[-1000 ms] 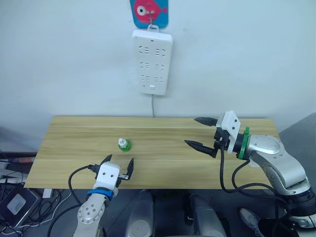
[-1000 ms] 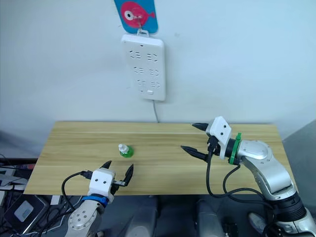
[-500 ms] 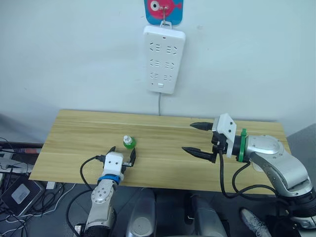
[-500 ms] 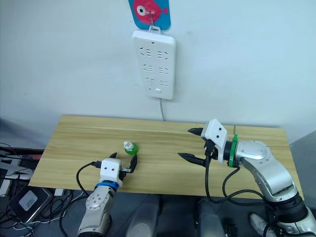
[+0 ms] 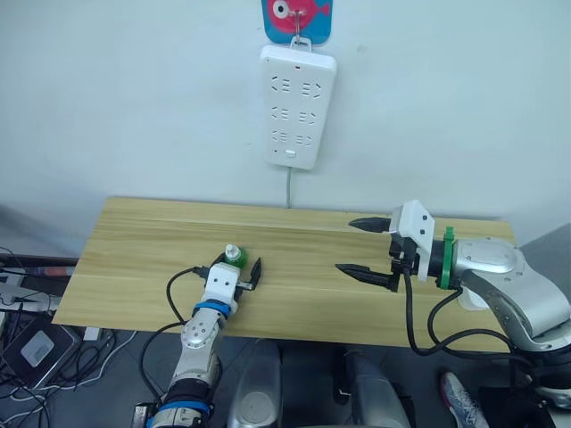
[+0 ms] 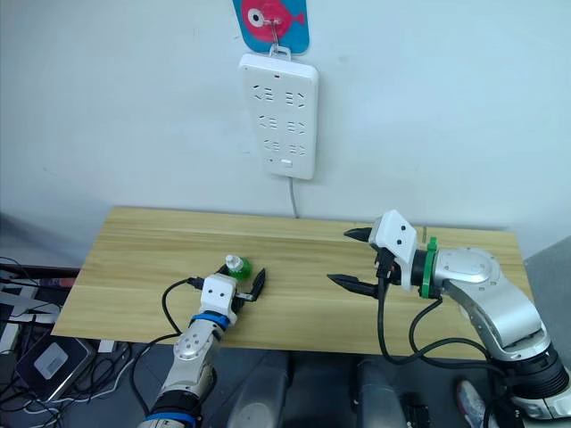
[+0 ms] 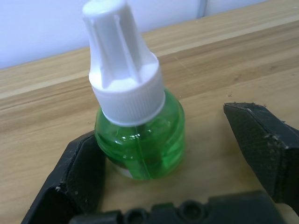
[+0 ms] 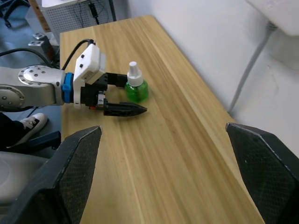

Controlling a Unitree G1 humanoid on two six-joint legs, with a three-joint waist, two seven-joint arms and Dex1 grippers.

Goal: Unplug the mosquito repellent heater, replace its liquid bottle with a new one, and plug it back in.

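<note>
Wooden worktop [image 5: 134,236] against a pale wall; a white power strip [image 5: 298,107] hangs on the wall above the worktop's back edge, its cord dropping behind that edge, with a red-and-blue fish hook [image 5: 295,15] holding it at the top; sockets on the strip look unoccupied. Liquid bottle [image 7: 133,105], green and clear with a ribbed white cap, stands upright on the worktop, left of centre and about midway between the front and back edges. Left claw [image 5: 239,268] is spread around the bottle; in the left wrist view one finger [image 7: 77,179] touches or very nearly touches the green body, the other finger [image 7: 268,147] stands apart with bare wood between it and the bottle; the bottle sits nearer the first finger, not centred in the gap; no pinch on it. Right claw [image 5: 370,249] hangs over the right half of the worktop, well apart from the bottle, fingers spread wide and holding nothing, tips pointing toward the left side; the right wrist view looks across the worktop at the left claw [image 8: 122,97] and the bottle [image 8: 136,86] between its fingers. A small white rounded object [image 5: 471,299] rests on the worktop near the front right corner, mostly hidden behind the right arm; cannot tell what it is.
</note>
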